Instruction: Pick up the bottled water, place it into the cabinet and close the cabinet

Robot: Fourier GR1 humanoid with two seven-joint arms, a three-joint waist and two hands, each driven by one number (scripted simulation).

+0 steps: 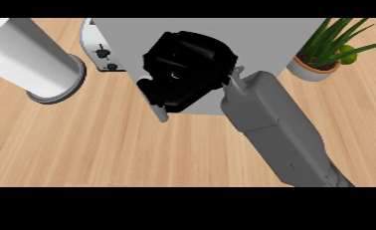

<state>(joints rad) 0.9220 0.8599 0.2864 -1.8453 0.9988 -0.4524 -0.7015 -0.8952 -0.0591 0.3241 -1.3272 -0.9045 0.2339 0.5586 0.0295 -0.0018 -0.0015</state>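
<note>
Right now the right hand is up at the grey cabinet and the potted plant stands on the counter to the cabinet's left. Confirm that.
Not quite. The head view shows the right hand at the grey cabinet as you say, but the potted plant stands on the counter to the cabinet's right, not its left. What stands to the left is a white cylinder.

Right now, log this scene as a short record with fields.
surface: wooden counter
cabinet: grey box at the far middle, door shut or nearly shut, handle at its left
right hand: black hand on a grey forearm, fingers curled, over the cabinet's front edge
bottled water: not visible; whether the hand hides it cannot be told
left hand: not in view
other items: white cylinder at far left; potted plant at far right, a green fruit beside it
</note>
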